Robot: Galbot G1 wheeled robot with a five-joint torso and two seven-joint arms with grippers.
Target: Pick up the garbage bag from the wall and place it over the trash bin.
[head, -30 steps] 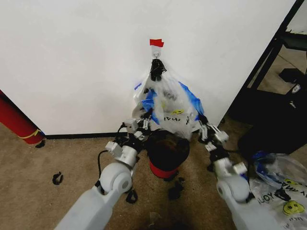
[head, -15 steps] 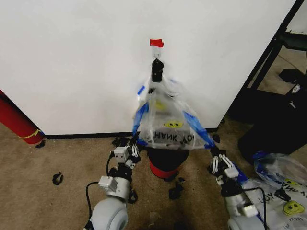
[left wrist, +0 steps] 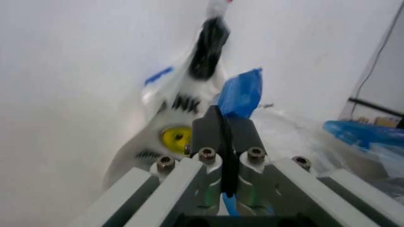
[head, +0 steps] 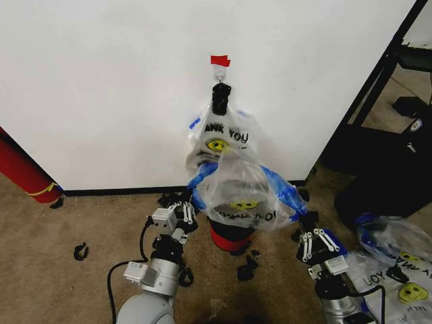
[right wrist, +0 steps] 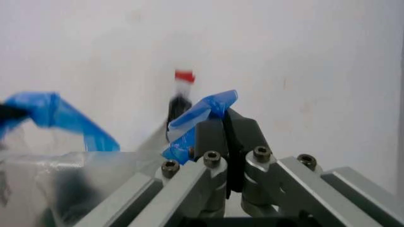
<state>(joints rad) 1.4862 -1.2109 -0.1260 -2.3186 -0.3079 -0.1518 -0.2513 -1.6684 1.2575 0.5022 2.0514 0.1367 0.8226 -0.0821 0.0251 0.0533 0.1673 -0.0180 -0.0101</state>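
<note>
The garbage bag [head: 244, 191], see-through with a yellow smiley and blue tape at its handles, is stretched open between my two grippers. It hangs just above the trash bin [head: 231, 236], whose red base shows beneath it. My left gripper [head: 189, 206] is shut on the bag's left blue handle [left wrist: 241, 92], seen close up in the left wrist view with the jaws pressed together [left wrist: 224, 124]. My right gripper [head: 304, 221] is shut on the right blue handle [right wrist: 203, 111], its jaws closed [right wrist: 226, 125]. The white wall [head: 101, 81] stands behind.
A bunch of like-printed bags [head: 219, 138] hangs from a black clip under the red tape hook [head: 219, 61]. A red roll [head: 23, 172] leans at the left. A black rack [head: 381, 108] stands at the right, with more bags [head: 395, 266] on the carpet.
Both arms have drawn back from the wall and risen slightly. The held bag has come away from the bunch, spread wider and moved over the bin.
</note>
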